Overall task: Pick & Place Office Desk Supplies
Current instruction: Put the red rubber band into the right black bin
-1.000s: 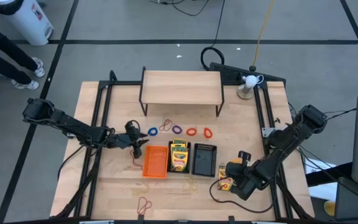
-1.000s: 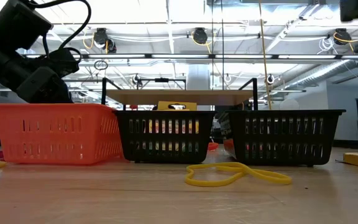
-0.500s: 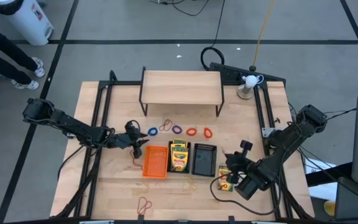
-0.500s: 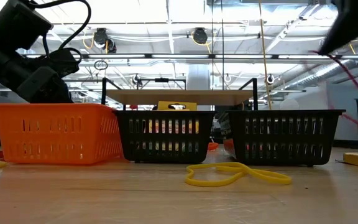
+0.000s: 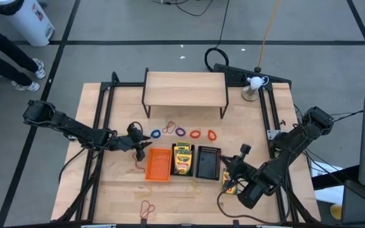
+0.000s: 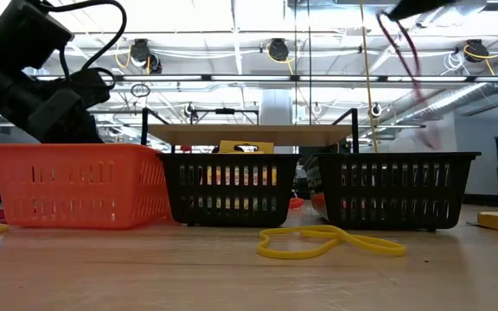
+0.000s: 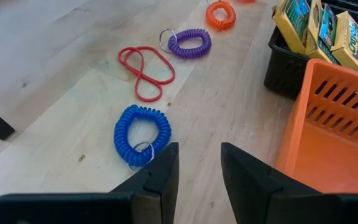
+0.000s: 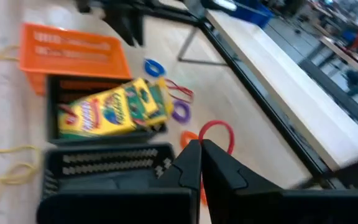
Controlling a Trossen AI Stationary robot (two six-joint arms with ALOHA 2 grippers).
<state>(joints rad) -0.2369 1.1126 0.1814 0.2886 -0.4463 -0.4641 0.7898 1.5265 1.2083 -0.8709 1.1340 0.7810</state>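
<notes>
- Right gripper (image 8: 197, 155) has lifted and turned beside the empty black tray (image 5: 208, 162); fingers pinched shut on a red band (image 8: 216, 134).
- Left gripper (image 7: 194, 168) unchanged (fingers narrowly apart, holding nothing), near the blue coil (image 7: 143, 134) beside the orange tray (image 5: 158, 164).
- Trays: three, one orange and two black; crayon boxes (image 5: 182, 158) fill the middle one.
- One more crayon box (image 5: 228, 180) lies under the right arm.
</notes>
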